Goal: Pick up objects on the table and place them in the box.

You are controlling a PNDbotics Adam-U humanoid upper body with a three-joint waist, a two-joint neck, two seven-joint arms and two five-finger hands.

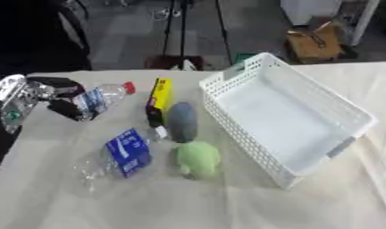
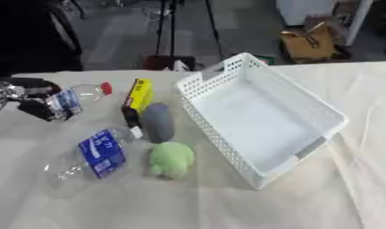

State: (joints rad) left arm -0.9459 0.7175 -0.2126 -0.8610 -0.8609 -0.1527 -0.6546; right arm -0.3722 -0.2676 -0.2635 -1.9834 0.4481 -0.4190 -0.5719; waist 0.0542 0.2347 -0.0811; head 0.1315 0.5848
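My left hand (image 1: 61, 95) comes in from the left edge with its black fingers curled round the lower end of a clear bottle (image 1: 101, 98) with a red cap. A second clear bottle (image 1: 122, 154) with a blue label lies on its side nearer me. A yellow and black box (image 1: 158, 100) lies beside a grey oval thing (image 1: 181, 120). A green plush toy (image 1: 198, 159) lies just below the grey one. The white basket (image 1: 337, 112) stands to the right, with nothing inside. My right hand shows in neither view.
The table wears a pale cloth (image 1: 227, 205). Beyond its far edge stand a dark stand (image 1: 177, 40) and a brown cardboard box (image 1: 313, 42) on the floor.
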